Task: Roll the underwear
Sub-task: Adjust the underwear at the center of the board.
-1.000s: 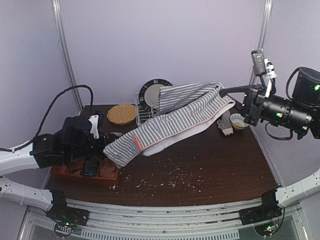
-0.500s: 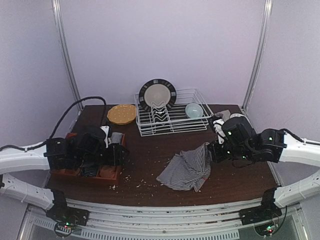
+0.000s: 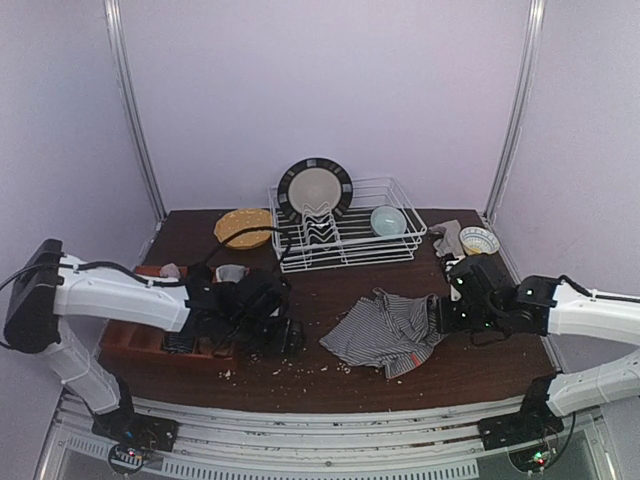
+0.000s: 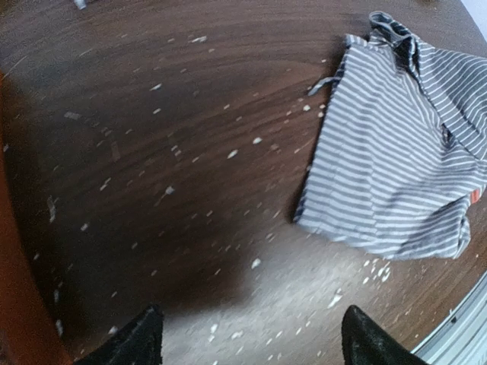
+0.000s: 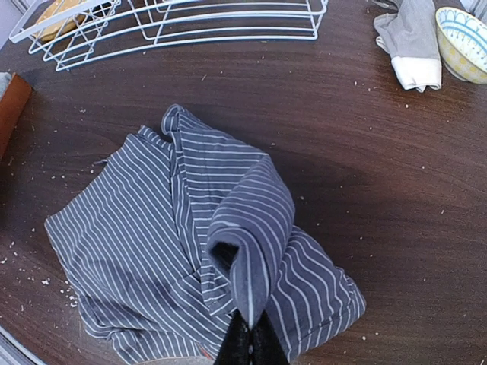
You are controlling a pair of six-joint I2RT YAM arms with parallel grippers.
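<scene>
The dark underwear with fine white stripes [image 3: 385,335] lies crumpled on the brown table, right of centre. My right gripper [image 5: 249,338] is shut on a raised fold at its right edge, so that fold [image 5: 255,228] stands up off the table. My left gripper [image 4: 251,350] hovers low over bare table to the left of the garment [image 4: 396,167], jaws wide open with nothing between them. In the top view it sits at the garment's left side [image 3: 290,340]. A grey-beige garment [image 5: 411,38] lies at the back right.
A white dish rack [image 3: 345,235] with a plate [image 3: 315,190] and a pale bowl [image 3: 388,220] stands at the back. A yellow plate [image 3: 243,228] is left of it. A patterned bowl [image 3: 479,240] sits at the back right. An orange-brown box [image 3: 130,340] is at the left. Crumbs dot the table.
The striped garment came down from being held up and now lies on the table, spread a little wider. My left arm has reached right from the box towards it, jaws opening wider.
</scene>
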